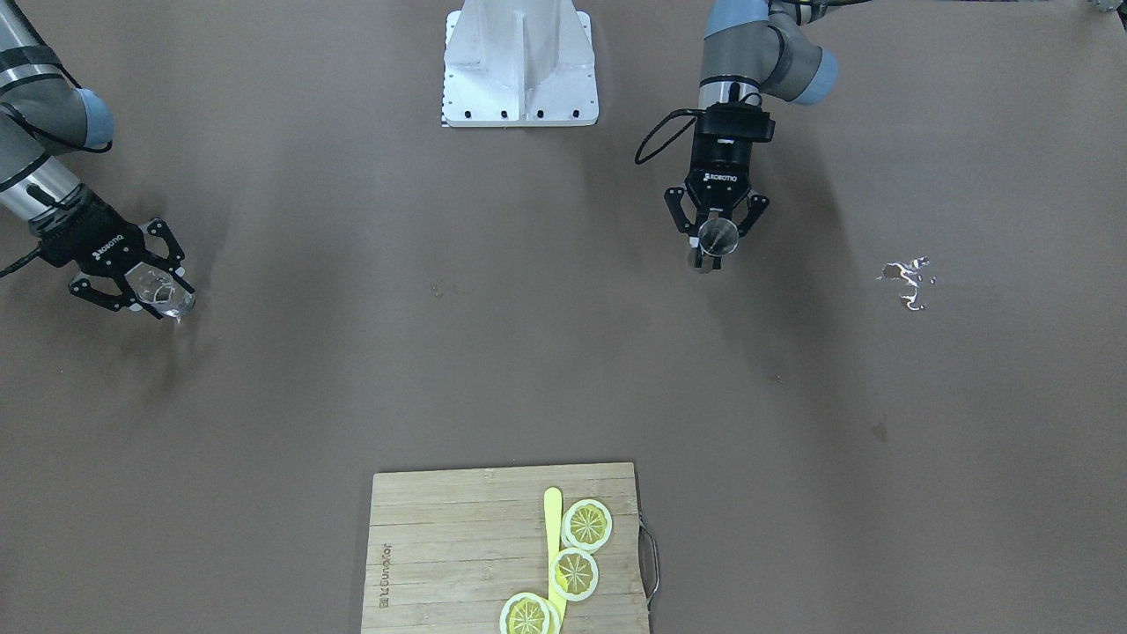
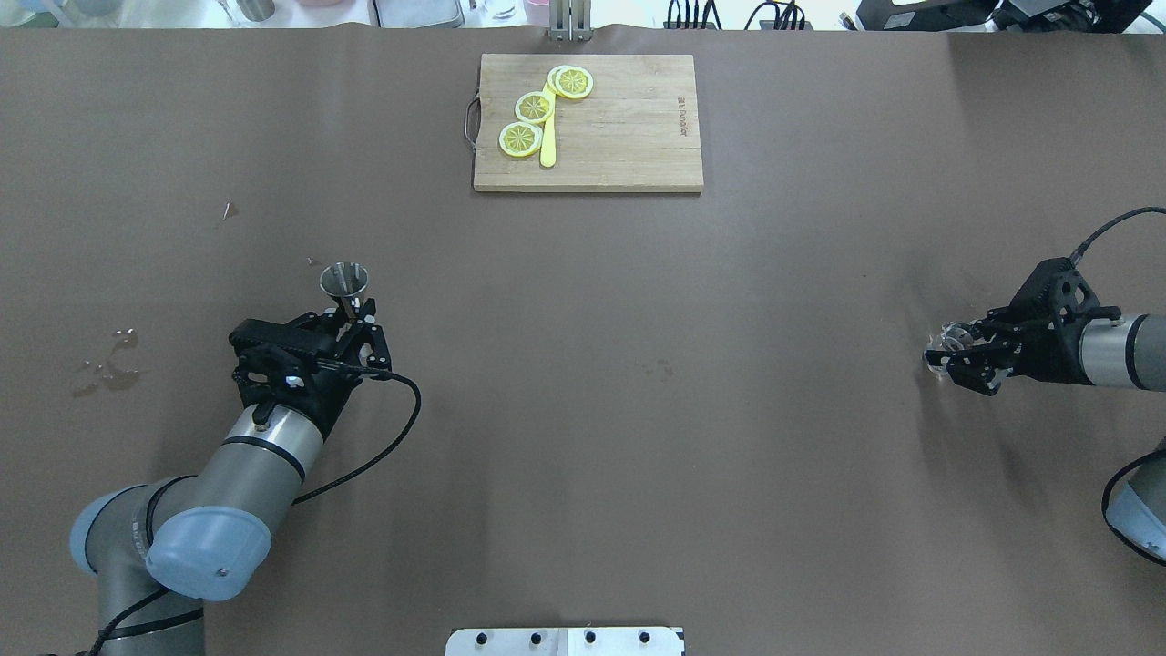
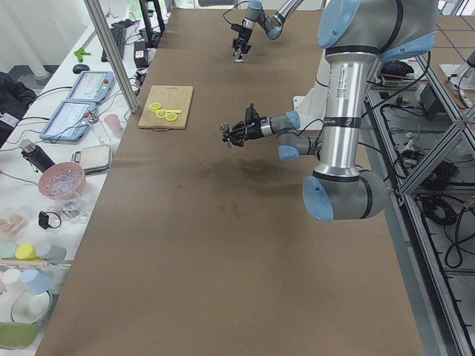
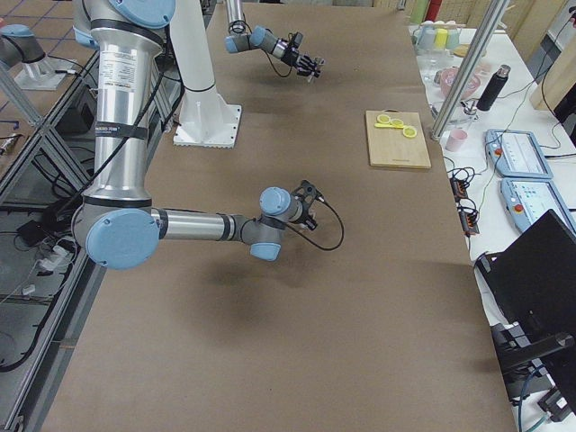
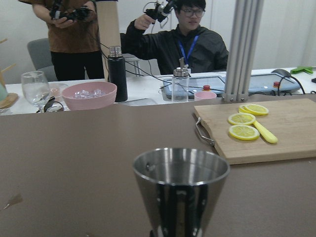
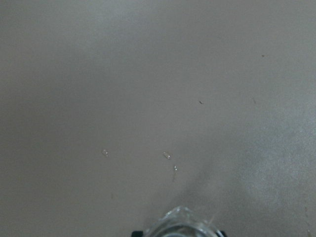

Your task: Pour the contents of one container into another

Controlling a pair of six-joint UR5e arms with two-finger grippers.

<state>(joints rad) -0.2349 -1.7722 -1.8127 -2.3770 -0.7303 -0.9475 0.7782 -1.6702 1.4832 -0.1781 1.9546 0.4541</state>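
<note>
Steel jigger clamped in left gripper; right gripper apparently grips clear glass.

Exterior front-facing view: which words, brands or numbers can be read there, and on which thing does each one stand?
"ROBOTIQ": white letters on the black body of the left gripper, which holds the metal cup.
"ROBOTIQ": the same, on the right gripper, which holds the glass.
On the cutting board: a burnt-in mark at its edge, too small to read.
No numbers or signs are readable.
</note>
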